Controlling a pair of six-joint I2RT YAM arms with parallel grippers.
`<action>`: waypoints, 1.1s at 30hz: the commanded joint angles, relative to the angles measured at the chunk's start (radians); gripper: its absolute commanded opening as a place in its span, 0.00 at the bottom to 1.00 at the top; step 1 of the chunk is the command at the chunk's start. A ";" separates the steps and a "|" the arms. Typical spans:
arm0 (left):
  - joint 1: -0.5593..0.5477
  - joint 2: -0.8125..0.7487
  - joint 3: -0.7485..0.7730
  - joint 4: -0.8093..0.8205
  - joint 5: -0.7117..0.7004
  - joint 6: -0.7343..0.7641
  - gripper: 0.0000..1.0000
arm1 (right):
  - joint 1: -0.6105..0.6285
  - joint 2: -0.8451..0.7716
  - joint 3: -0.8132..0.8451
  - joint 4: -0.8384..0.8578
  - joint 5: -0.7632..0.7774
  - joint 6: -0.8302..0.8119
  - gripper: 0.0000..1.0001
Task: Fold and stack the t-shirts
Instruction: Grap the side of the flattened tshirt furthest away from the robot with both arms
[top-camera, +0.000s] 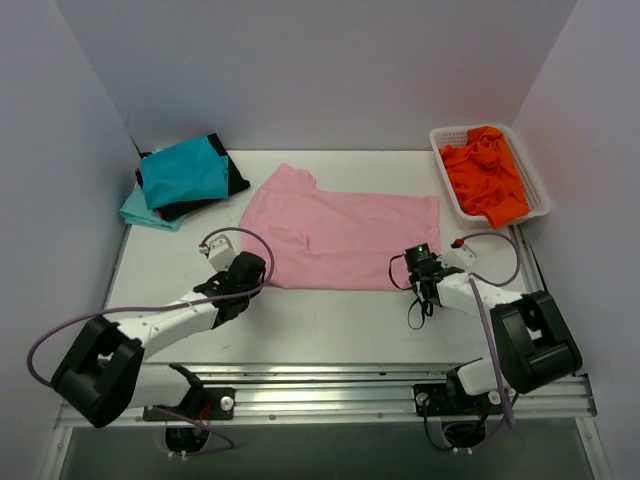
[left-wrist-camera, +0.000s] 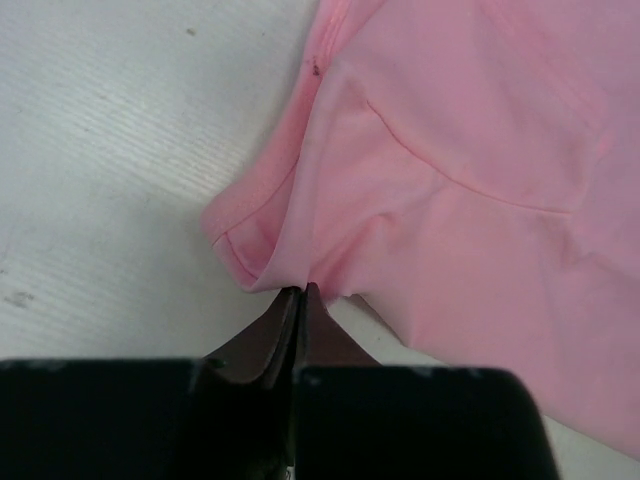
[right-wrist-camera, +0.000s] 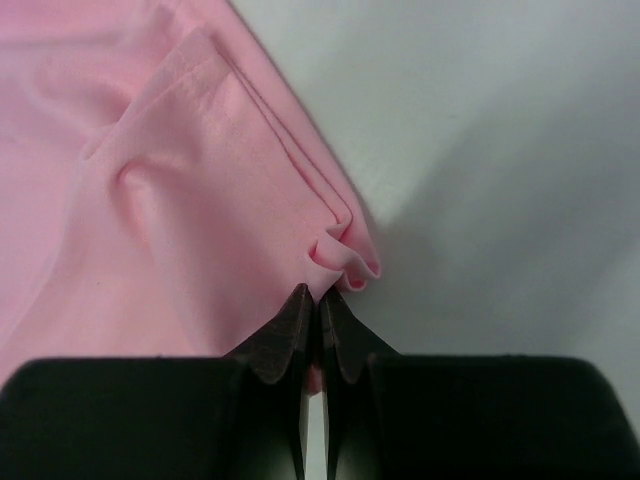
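Because each hand pinches only a thin bit of hem, the fold could easily go astray from here. At the far left of the table (top-camera: 330, 325), the folded stack (top-camera: 180, 180) of teal, black and aqua shirts sits right next to the work. The left hand (left-wrist-camera: 302, 292) is clenched on the near left corner of the pink t-shirt (top-camera: 340, 225), which lies spread flat mid-table. Its bite looks shallow, so the cloth may slip out on lifting. The right hand (right-wrist-camera: 318, 297) is clamped on the near right corner, where layers bunch. It might catch only one layer and leave a skewed fold. Farther right, the orange t-shirts (top-camera: 485, 175) lie crumpled in the white basket (top-camera: 541, 195).
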 joint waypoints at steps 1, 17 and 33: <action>-0.047 -0.142 -0.032 -0.166 -0.059 -0.062 0.02 | 0.024 -0.155 -0.045 -0.172 0.011 0.060 0.00; -0.227 -0.380 -0.049 -0.583 -0.132 -0.259 0.02 | 0.055 -0.515 -0.025 -0.531 0.042 0.104 0.47; -0.208 -0.514 0.106 -0.223 -0.249 0.219 0.96 | 0.182 -0.504 0.132 -0.181 0.169 -0.258 0.94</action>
